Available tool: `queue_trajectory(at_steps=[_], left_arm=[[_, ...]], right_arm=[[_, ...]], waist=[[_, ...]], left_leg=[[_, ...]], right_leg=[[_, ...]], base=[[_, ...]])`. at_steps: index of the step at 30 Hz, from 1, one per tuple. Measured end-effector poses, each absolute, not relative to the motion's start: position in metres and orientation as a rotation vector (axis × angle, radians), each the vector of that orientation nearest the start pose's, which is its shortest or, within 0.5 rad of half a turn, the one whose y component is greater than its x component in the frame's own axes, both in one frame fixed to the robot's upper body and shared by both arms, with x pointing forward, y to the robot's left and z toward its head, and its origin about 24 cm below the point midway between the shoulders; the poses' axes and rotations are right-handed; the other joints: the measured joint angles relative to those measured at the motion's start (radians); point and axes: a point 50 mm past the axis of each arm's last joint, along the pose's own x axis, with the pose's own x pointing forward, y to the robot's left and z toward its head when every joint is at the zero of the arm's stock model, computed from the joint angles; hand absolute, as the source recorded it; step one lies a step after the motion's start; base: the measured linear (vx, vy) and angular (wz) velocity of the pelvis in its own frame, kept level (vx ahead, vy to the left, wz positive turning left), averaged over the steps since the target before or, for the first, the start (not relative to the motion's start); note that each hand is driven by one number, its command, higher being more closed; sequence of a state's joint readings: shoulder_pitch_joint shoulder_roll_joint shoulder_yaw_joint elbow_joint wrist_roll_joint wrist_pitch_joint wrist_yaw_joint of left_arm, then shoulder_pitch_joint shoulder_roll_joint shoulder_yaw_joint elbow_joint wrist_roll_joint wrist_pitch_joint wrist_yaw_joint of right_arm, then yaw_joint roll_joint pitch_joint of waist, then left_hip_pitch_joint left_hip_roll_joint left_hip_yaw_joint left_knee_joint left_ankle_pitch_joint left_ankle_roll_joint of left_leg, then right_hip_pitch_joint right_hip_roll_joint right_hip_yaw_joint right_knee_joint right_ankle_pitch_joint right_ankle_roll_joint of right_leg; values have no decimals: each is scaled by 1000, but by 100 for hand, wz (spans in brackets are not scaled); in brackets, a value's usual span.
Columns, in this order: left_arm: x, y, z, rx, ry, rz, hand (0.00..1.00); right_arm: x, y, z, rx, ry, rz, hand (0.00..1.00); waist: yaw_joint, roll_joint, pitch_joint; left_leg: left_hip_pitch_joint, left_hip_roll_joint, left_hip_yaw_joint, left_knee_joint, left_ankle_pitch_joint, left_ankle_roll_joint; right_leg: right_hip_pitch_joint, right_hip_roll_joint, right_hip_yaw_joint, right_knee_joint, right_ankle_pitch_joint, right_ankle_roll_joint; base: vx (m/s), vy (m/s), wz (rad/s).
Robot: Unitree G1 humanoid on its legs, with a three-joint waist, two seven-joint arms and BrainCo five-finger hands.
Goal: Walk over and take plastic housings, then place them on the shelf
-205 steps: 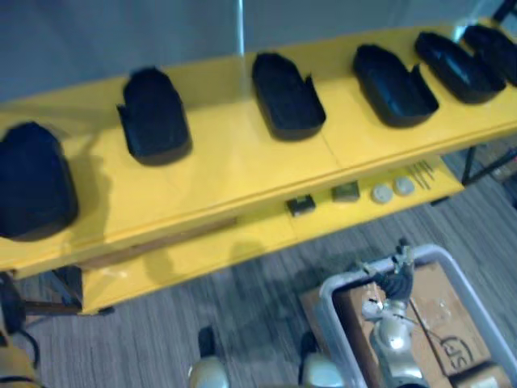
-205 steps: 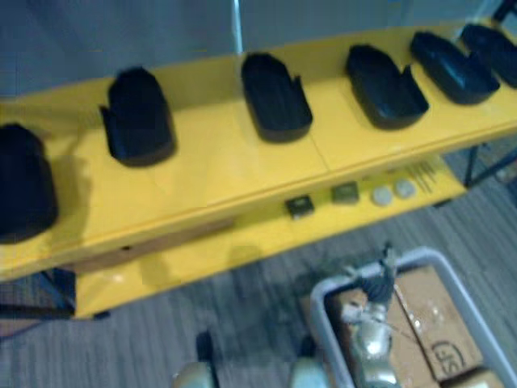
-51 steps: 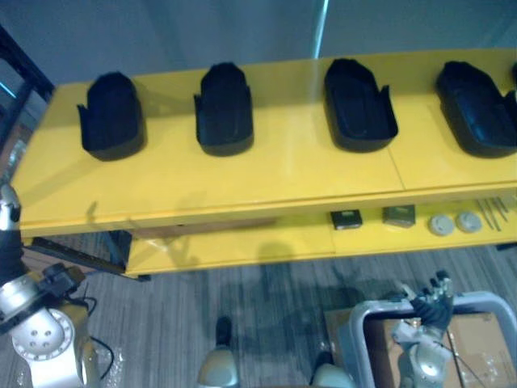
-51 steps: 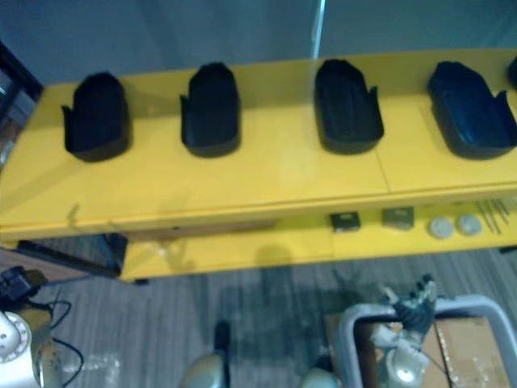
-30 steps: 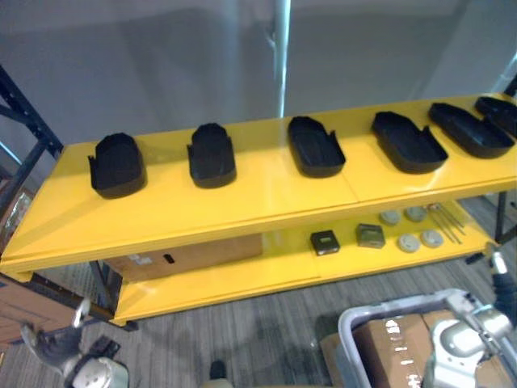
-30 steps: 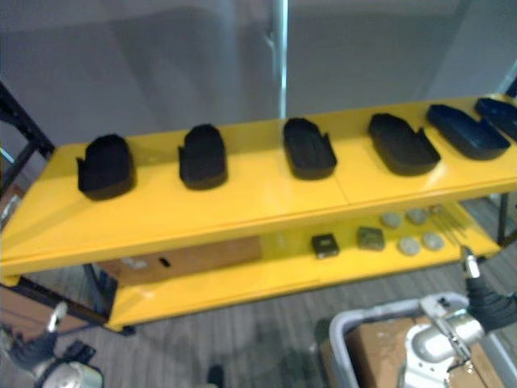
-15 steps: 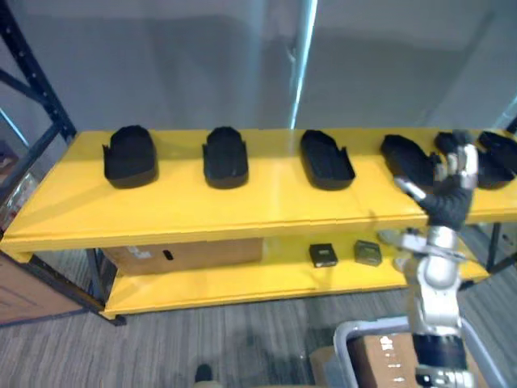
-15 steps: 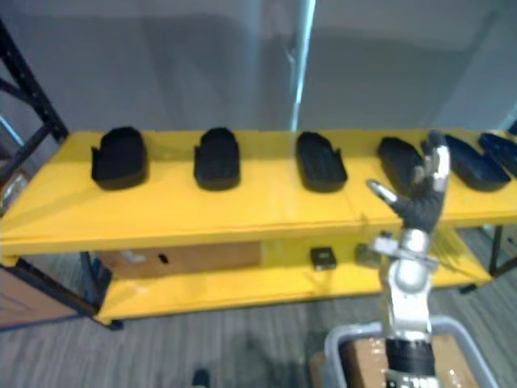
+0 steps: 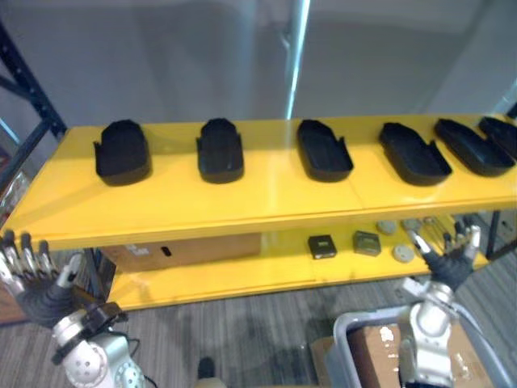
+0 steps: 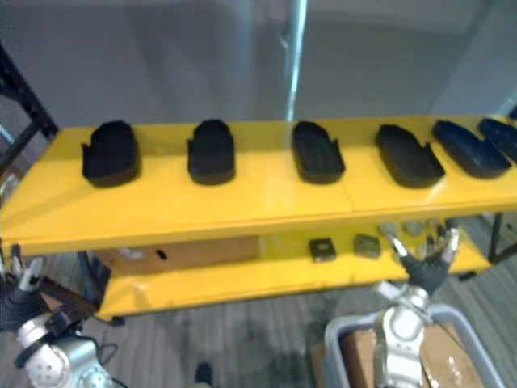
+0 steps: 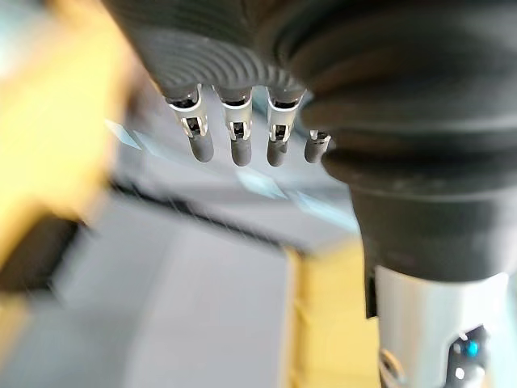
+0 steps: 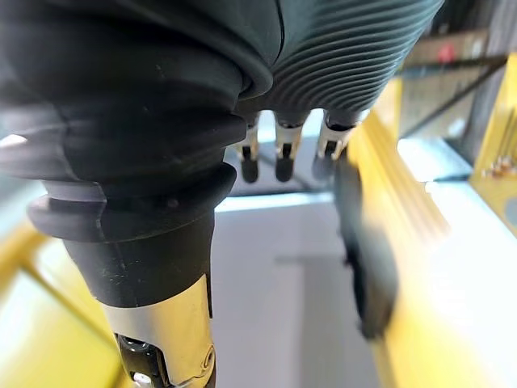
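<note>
1. Left hand (image 9: 39, 295) is low on the robot's left. Its fingers are straight and spread and it holds nothing. Its own wrist view shows the fingers (image 11: 234, 139) straight too, with the thumb cut off.
2. Right hand (image 9: 444, 265) is low on the robot's right, fingers splayed, palm empty. Its wrist view agrees: fingertips (image 12: 283, 158) straight, nothing between them.
3. Six black housings (image 9: 220, 149) sit in a row on the top tier of the yellow shelf (image 9: 266, 196). They are above and well beyond both hands, and neither hand touches one. The end housing (image 9: 504, 134), past the right hand's side, is cut off by the frame edge.
4. On the lower tier, the discs (image 9: 401, 253) lie just beyond the right hand and its fingers partly cover them. The black block (image 9: 321, 246) and grey block (image 9: 366, 242) sit to that hand's left.
5. A cardboard box (image 9: 182, 251) sits up and to the right of the left hand. The top tier's edge hides its upper part.
6. A grey bin (image 9: 353, 330) sits below the right hand, cut off at the bottom, with the forearm crossing it.
7. Only the right wrist view shows a dark shape (image 12: 365, 250) on a yellow edge past the fingers. It's probably a housing, but too smeared to confirm. The left wrist view shows smeared yellow and a dark patch I can't identify.
</note>
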State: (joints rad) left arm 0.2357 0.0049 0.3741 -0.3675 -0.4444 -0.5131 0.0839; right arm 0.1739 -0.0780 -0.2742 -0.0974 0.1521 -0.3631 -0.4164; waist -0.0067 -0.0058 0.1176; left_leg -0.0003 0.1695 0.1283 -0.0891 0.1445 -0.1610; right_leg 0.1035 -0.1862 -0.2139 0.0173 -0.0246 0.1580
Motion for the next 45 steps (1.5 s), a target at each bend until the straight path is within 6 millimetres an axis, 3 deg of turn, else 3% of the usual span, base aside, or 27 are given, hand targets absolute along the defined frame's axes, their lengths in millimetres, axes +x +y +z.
queue_trajectory(at_steps=[5, 10, 13, 14, 15, 18, 21, 23, 29, 36, 39, 45], left_arm=[[193, 264, 137, -204, -664, 394, 0], [227, 269, 110, -199, -434, 367, 0], [241, 276, 103, -190, -373, 393, 0], [260, 289, 100, -188, -333, 457, 0], [265, 294, 100, -202, -326, 475, 0], [294, 310, 118, -208, -326, 550, 0], [309, 323, 135, -180, -332, 596, 0], [314, 327, 148, -193, -356, 611, 0], [323, 337, 186, -204, -438, 679, 0], [324, 354, 194, -189, -379, 779, 0], [320, 363, 211, -190, -420, 868, 0], [318, 369, 223, -224, -448, 954, 0]], right_arm=[[188, -251, 45, 29, -199, -660, 0], [179, -252, 10, 39, -23, -589, 0], [179, -252, 9, 14, -6, -543, 0], [184, -254, 12, -34, -4, -484, 0], [186, -255, 12, -49, -1, -466, 0], [198, -261, 16, -109, -4, -409, 0], [207, -263, 24, -132, -37, -386, 0], [211, -264, 28, -139, -52, -382, 0], [216, -262, 33, -155, -67, -341, 0], [217, -254, 32, -149, -75, -308, 0], [217, -253, 31, -147, -74, -306, 0], [217, -249, 30, -144, -75, -305, 0]], waist=[[-9, 3, 3], [-33, 7, 6], [-48, 15, 14], [-62, 19, 27], [-64, 21, 29], [-82, 7, 69], [-103, -7, 101], [-118, -13, 109], [-124, -10, 169], [-121, -16, 209], [-118, -19, 232], [-115, -26, 239]], left_leg=[[8, 8, 44, 0, -3, -4], [15, 9, 91, 0, -3, 0], [13, 9, 110, 0, -4, 0], [4, 10, 134, 0, -13, -3], [-4, 10, 138, 0, -13, -3], [-22, 9, 168, 1, -9, -6], [-23, 8, 188, 2, -2, 3], [-33, 8, 192, 6, -2, 3], [-32, 10, 211, 6, -2, 3], [-35, 11, 213, 6, -2, 3], [-36, 11, 212, 7, -2, 3], [-36, 12, 209, 7, -3, 3]], right_leg=[[-25, 3, 44, 1, 11, -5], [-53, 1, 91, 5, 29, 4], [-73, 1, 114, 8, 30, 0], [-108, 1, 144, 15, 30, 4], [-121, 1, 151, 17, 31, 5], [-166, 2, 191, 31, 51, 6], [-181, 4, 213, 34, 66, 11], [-193, 4, 217, 36, 66, 11], [-212, 9, 243, 48, 66, 11], [-244, 10, 250, 104, 38, 13], [-248, 11, 249, 115, 33, 11], [-253, 11, 246, 133, 19, 13]], base=[[-21, 3, -27], [8, 9, -26], [-43, 17, -27], [-68, 18, -29], [-62, 20, -37], [-5, 11, -29], [22, 3, -19], [40, 2, -6], [17, 0, -9], [-15, -2, -1], [-2, -2, 1], [21, -3, 2]])
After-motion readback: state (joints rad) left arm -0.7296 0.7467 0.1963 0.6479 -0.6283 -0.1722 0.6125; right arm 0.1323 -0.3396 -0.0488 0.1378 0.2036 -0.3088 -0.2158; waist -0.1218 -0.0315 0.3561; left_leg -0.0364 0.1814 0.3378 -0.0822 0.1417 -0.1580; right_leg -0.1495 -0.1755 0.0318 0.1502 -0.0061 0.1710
